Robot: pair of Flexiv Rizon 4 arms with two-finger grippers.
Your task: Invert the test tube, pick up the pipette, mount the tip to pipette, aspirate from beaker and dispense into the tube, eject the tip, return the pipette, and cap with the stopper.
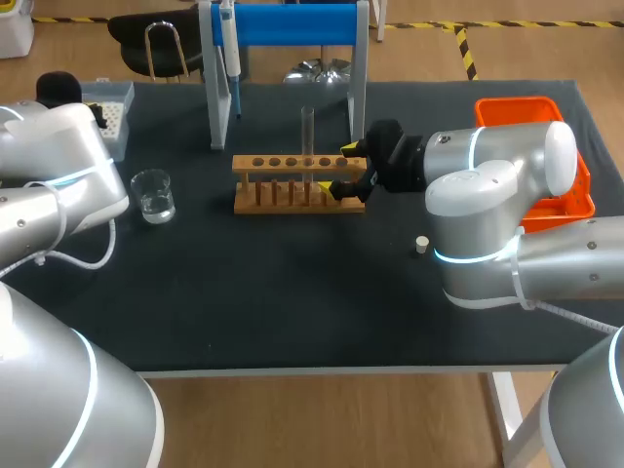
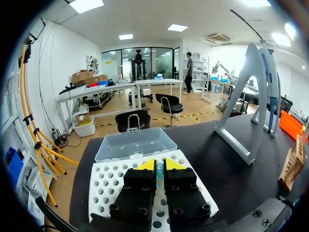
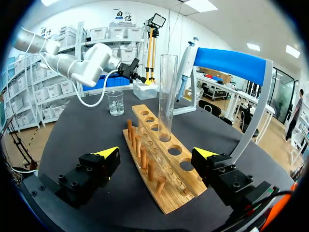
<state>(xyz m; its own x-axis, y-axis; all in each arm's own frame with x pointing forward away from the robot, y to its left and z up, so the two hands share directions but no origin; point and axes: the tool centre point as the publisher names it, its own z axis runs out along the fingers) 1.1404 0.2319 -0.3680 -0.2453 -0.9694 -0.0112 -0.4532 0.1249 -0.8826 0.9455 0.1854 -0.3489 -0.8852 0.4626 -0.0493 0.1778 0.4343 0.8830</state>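
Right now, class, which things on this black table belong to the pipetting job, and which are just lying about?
Job: clear glass test tube, blue-and-white pipette, small glass beaker, white perforated tip box, small white stopper.
Not named in it: wooden tube rack, blue-topped white stand, orange plastic bin.

One each: test tube (image 1: 307, 132), beaker (image 1: 153, 195), pipette (image 1: 230, 58), stopper (image 1: 421, 245), rack (image 1: 292, 163).

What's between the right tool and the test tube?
Only the wooden rack, two empty holes, separates right tool from test tube; see right wrist view.
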